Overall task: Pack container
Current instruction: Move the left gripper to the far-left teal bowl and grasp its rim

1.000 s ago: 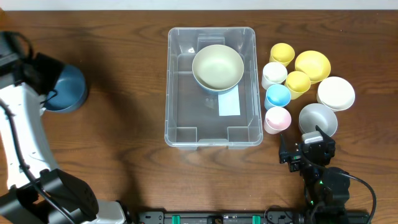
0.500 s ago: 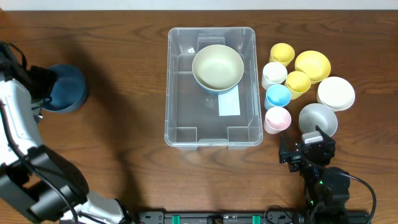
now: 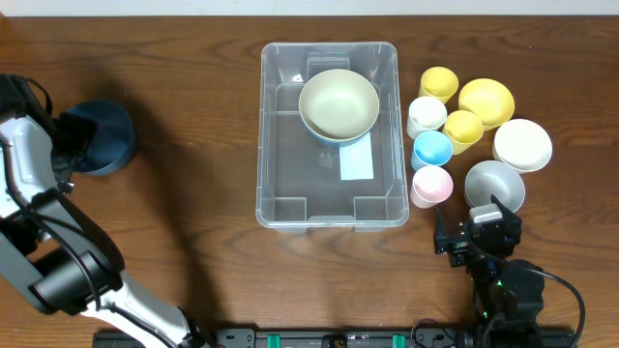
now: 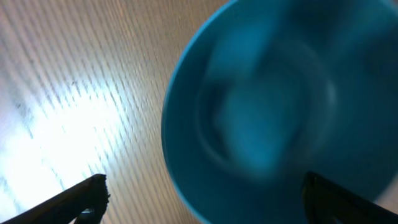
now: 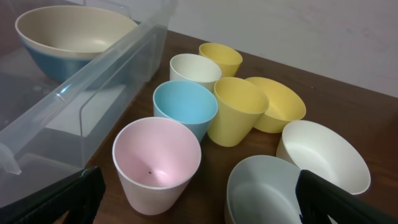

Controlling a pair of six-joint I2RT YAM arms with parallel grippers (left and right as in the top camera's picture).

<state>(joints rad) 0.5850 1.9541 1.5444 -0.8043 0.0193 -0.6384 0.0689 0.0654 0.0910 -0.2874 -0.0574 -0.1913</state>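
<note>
Container [image 3: 300,184] first: where do we have it?

We see it in the middle of the table [image 3: 193,251]. It is clear-walled, with a white label [image 3: 355,162] on its base and a cream bowl [image 3: 338,104] sitting in its far half.

And our left gripper [image 4: 202,202]?

It is out at the left, well apart from the container, right at the left side of a dark blue bowl [image 3: 104,137]. In the wrist view our fingers [image 4: 87,194] are spread wide, and the blurred bowl fills the space beyond them. We cannot tell whether they touch it.

What about our right gripper [image 5: 199,202]?

It sits at the near right, fingers parted and empty. Just beyond it we see a pink cup [image 5: 157,163] and a grey bowl [image 5: 267,186]. Farther off stand a light blue cup [image 5: 185,107], a white cup [image 5: 194,70], a nearer yellow cup [image 5: 239,109], a farther yellow cup [image 5: 221,57], a yellow bowl [image 5: 280,112] and a white bowl [image 5: 323,155].

How do they lie relative to the container?

We see them all clustered to its right, with the pink cup just beside its wall.
</note>
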